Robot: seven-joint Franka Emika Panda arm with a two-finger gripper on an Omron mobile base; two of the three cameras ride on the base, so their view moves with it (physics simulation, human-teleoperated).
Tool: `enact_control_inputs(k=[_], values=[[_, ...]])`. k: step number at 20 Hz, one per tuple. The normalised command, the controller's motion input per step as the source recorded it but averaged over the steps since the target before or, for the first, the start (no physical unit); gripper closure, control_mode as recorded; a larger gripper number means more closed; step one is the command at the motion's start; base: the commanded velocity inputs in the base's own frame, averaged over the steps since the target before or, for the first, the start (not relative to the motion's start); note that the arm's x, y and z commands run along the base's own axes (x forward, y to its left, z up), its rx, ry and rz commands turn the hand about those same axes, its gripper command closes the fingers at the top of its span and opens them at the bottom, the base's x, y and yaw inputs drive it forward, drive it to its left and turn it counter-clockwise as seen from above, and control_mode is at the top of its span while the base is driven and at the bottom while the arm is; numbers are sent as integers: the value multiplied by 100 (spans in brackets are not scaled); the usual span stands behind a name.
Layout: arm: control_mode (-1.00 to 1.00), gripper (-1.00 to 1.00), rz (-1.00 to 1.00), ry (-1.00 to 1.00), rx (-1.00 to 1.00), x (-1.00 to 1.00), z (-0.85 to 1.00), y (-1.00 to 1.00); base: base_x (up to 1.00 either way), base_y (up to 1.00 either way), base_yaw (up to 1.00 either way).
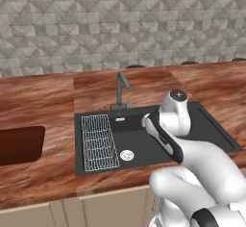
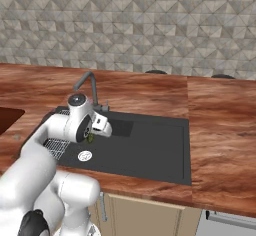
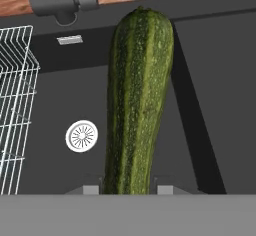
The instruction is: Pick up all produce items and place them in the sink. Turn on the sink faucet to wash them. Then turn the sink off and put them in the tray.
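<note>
My gripper (image 3: 128, 190) is shut on a dark-green, speckled produce item (image 3: 137, 100), which hangs lengthwise over the black sink (image 3: 210, 105), just right of the round silver drain (image 3: 81, 136). From the right base view a bit of the produce item (image 2: 91, 139) shows under the hand, with the gripper (image 2: 93, 135) low over the sink (image 2: 150, 145) in front of the sink faucet (image 2: 87, 85). The dark grey sink faucet (image 1: 122, 89) stands behind the sink (image 1: 134, 137). The reddish-brown tray (image 1: 19, 144) lies on the counter at far left.
A white wire rack (image 1: 98, 142) fills the sink's left part, beside the drain (image 1: 127, 155). A flat black side panel (image 1: 216, 130) lies at the sink's right. Wood countertop (image 2: 220, 130) runs all round, with a tiled wall behind. A small grey speck (image 1: 62, 154) lies left of the sink.
</note>
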Motion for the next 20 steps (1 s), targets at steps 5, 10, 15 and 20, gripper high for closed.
enact_control_inputs(k=[5, 10, 15, 20], values=[[-100, 100, 6, 0, 0, -28, 26, 27, 0, 0, 0], [-100, 100, 11, 0, 0, -25, 19, 38, 0, 0, 0], [-100, 100, 8, 1, -2, -18, 17, 60, 0, 0, 0], [-100, 100, 8, 4, -2, -4, 22, 67, 0, 0, 0]])
